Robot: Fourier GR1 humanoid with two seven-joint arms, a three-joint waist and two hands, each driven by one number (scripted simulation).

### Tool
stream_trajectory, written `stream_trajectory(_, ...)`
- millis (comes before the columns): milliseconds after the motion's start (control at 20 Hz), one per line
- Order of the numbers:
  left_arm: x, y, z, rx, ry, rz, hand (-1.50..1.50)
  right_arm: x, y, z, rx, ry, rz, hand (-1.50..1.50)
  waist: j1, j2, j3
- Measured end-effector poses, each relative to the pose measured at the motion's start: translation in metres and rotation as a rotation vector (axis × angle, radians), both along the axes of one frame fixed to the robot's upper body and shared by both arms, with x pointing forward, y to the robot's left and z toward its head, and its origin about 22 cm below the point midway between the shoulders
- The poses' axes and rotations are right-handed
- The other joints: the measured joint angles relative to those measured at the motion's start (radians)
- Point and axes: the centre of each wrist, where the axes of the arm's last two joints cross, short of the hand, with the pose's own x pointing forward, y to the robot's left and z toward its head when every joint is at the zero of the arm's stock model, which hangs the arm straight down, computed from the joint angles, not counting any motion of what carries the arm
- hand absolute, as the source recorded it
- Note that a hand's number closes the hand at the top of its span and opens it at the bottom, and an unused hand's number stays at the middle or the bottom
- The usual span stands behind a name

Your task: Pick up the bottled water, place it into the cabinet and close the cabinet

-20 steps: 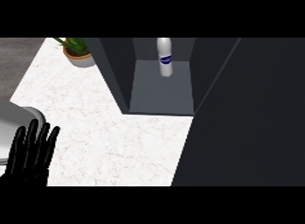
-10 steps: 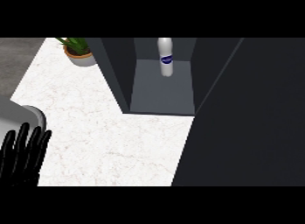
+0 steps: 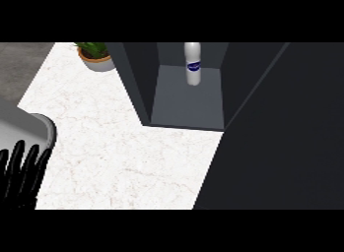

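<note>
The bottled water (image 3: 193,65), white with a blue label, stands upright at the back of the open cabinet's grey floor (image 3: 189,103). The cabinet's dark door (image 3: 291,133) fills the right side of the view, swung out over the counter. My left hand (image 3: 16,174) shows at the lower left edge, fingers straight and pointing up, holding nothing, far from the bottle. My right hand is not in view.
A potted plant (image 3: 96,55) sits at the counter's back left, beside the cabinet's left wall (image 3: 134,78). A grey rounded sink edge (image 3: 36,129) lies at the left, just above my left hand. White marble counter (image 3: 123,152) spreads between.
My left hand has sunk lower toward the view's bottom left edge. The bottle and the cabinet door have not moved.
</note>
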Motion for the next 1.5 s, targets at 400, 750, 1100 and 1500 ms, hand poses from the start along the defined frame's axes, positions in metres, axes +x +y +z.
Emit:
stream_trajectory(400, 0.000, 0.004, 0.001, -0.003, -0.017, -0.013, -1.50, 0.002, 0.000, -0.001, 0.022, 0.023, 0.015, 1.50, 0.020, 0.013, 0.000)
stream_trajectory(750, 0.001, 0.006, 0.005, -0.002, -0.033, -0.042, -1.50, 0.008, 0.003, -0.008, 0.061, 0.132, 0.091, 1.50, 0.061, 0.032, 0.000)
stream_trajectory(1100, 0.003, 0.008, 0.010, 0.003, -0.049, -0.083, -1.50, 0.014, 0.010, -0.025, 0.135, 0.365, 0.226, 1.50, 0.098, 0.046, 0.000)
stream_trajectory(1500, 0.001, 0.016, 0.008, 0.006, -0.034, -0.054, -1.50, 0.020, -0.002, -0.033, 0.264, 0.455, 0.077, 1.50, 0.053, 0.035, 0.001)
